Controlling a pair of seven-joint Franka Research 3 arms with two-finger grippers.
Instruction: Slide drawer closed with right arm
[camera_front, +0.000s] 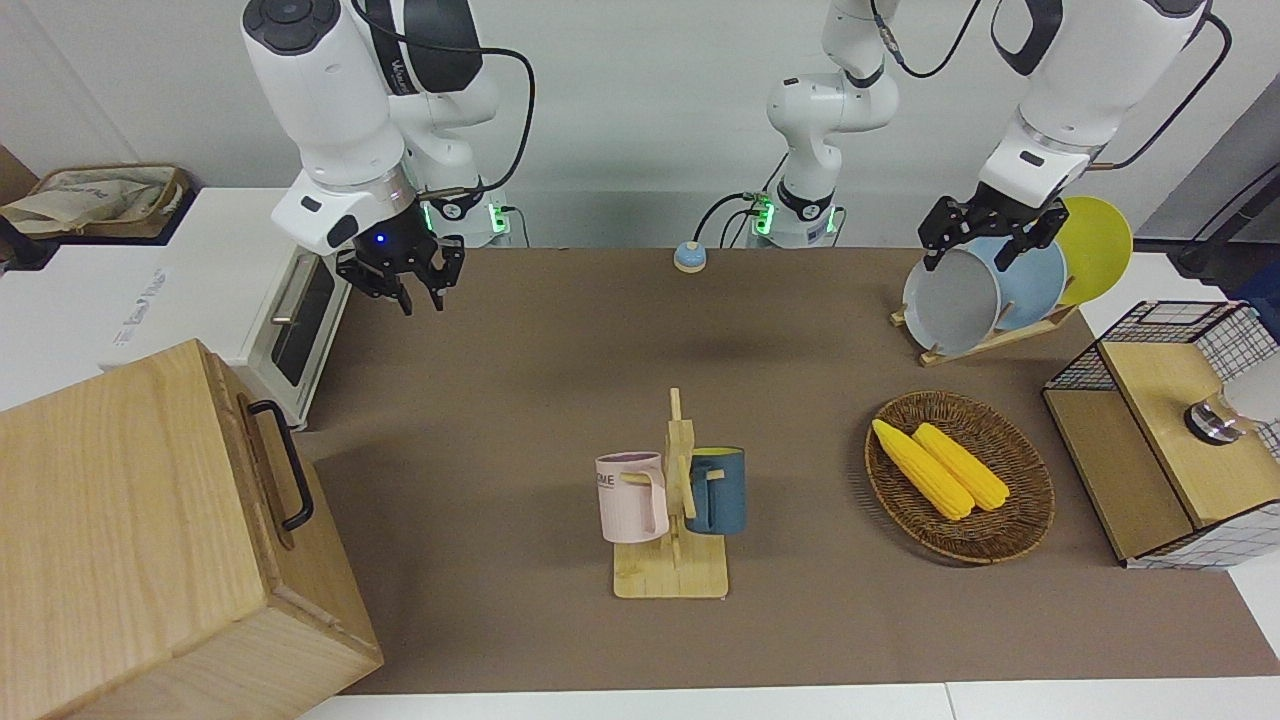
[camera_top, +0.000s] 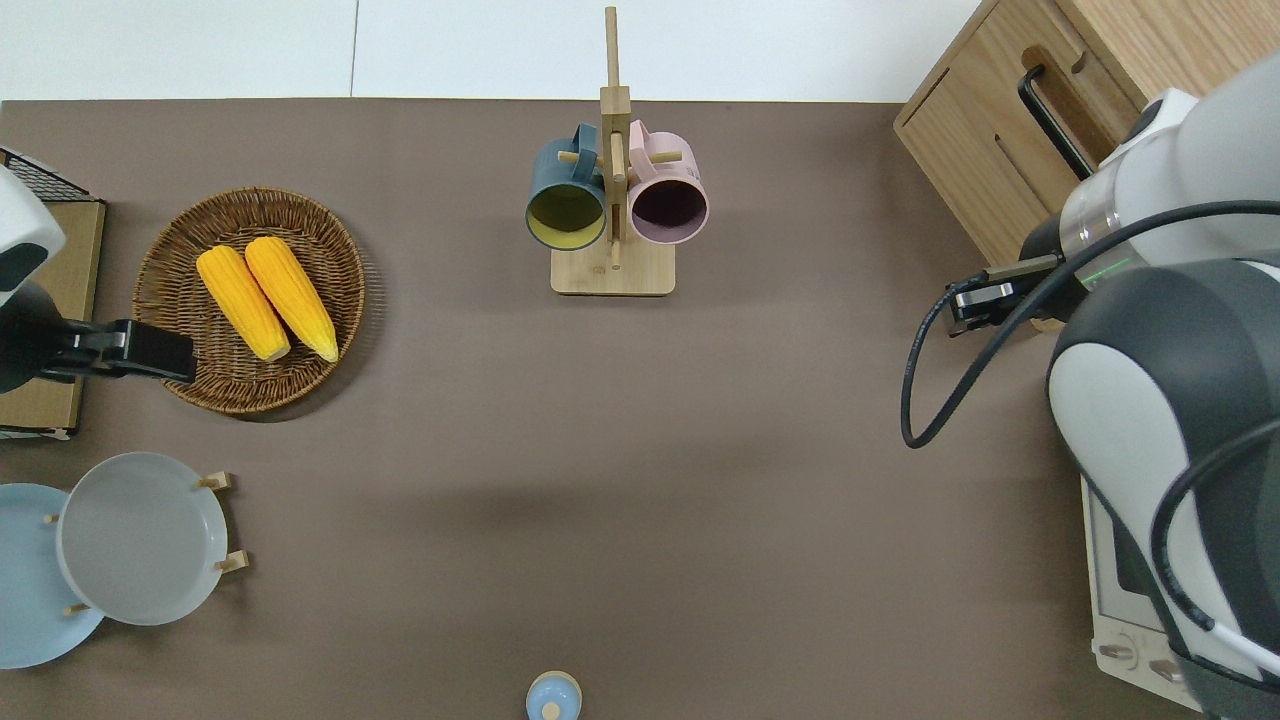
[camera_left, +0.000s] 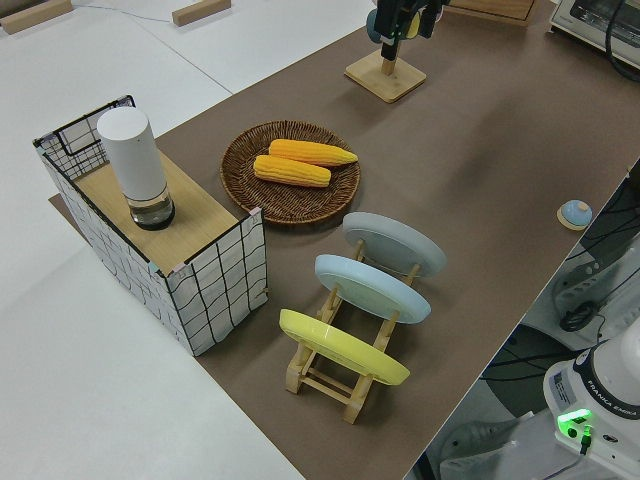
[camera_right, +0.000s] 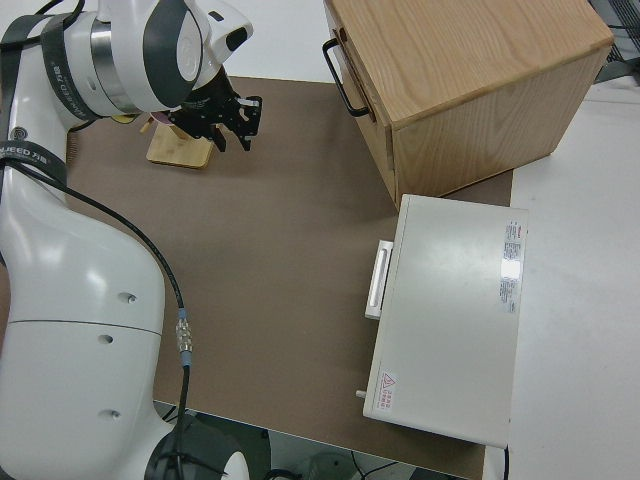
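Note:
The big wooden box (camera_front: 130, 540) stands at the right arm's end of the table, farther from the robots than the toaster oven. Its drawer (camera_front: 262, 462) has a black loop handle (camera_front: 285, 465) and sits about flush with the box front. The handle also shows in the overhead view (camera_top: 1052, 120) and the right side view (camera_right: 340, 72). My right gripper (camera_front: 418, 292) hangs open and empty in the air, over the mat near the box corner nearest the robots. It also shows in the right side view (camera_right: 236, 130). My left arm is parked, its gripper (camera_front: 985, 240) open.
A white toaster oven (camera_front: 250, 290) stands beside the box, nearer the robots. A mug rack (camera_front: 672, 500) with two mugs stands mid-table. Toward the left arm's end are a corn basket (camera_front: 1030, 500), a plate rack (camera_front: 1000, 290) and a wire-grid box (camera_front: 1170, 430).

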